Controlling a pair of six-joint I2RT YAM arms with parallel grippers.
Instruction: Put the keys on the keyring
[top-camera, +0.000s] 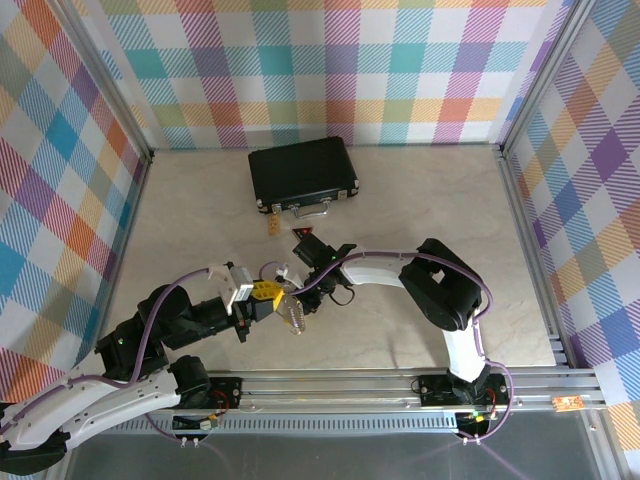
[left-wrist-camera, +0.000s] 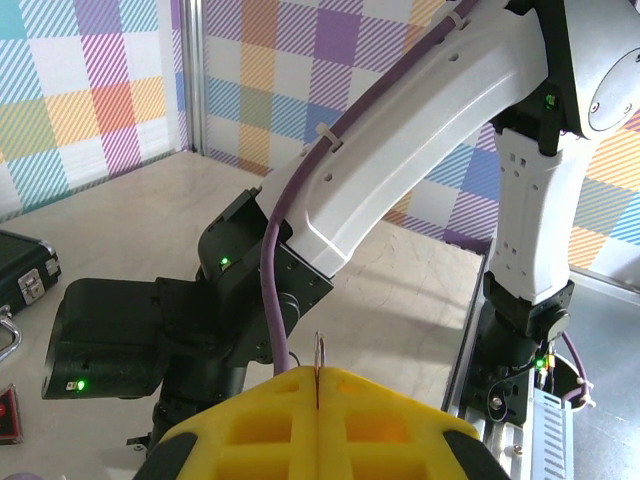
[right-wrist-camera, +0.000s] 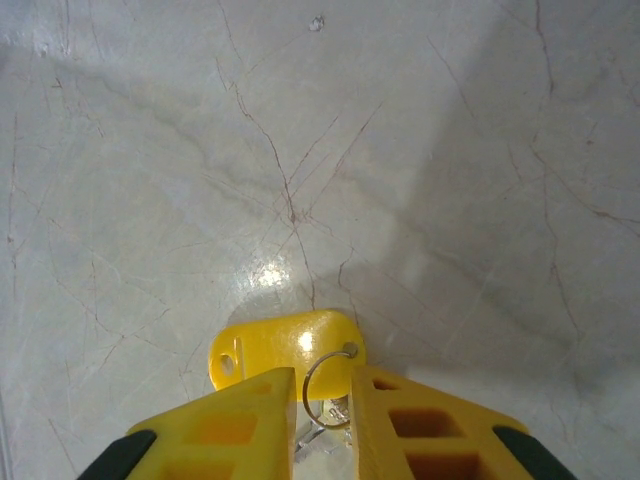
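Observation:
My left gripper (top-camera: 270, 293) is shut on the keyring (top-camera: 293, 313), a silvery toothed loop hanging just right of its yellow fingertips. In the left wrist view the keyring (left-wrist-camera: 319, 352) stands edge-on as a thin wire pinched between the closed fingers (left-wrist-camera: 380, 420). In the right wrist view my right gripper (right-wrist-camera: 325, 390) is closing on the key (right-wrist-camera: 285, 348) on the table. Its yellow head sticks out past the fingertips. A small plain ring (right-wrist-camera: 325, 388) through the head and the silver blade sit in the narrow gap between the fingers. The two grippers are close together at mid-table.
A black case (top-camera: 303, 172) with a silver handle (top-camera: 308, 208) lies at the back of the table. A dark tag with a red mark (top-camera: 305, 241) and a small tan piece (top-camera: 272, 228) lie in front of it. The right arm (top-camera: 440, 290) curves across the right half.

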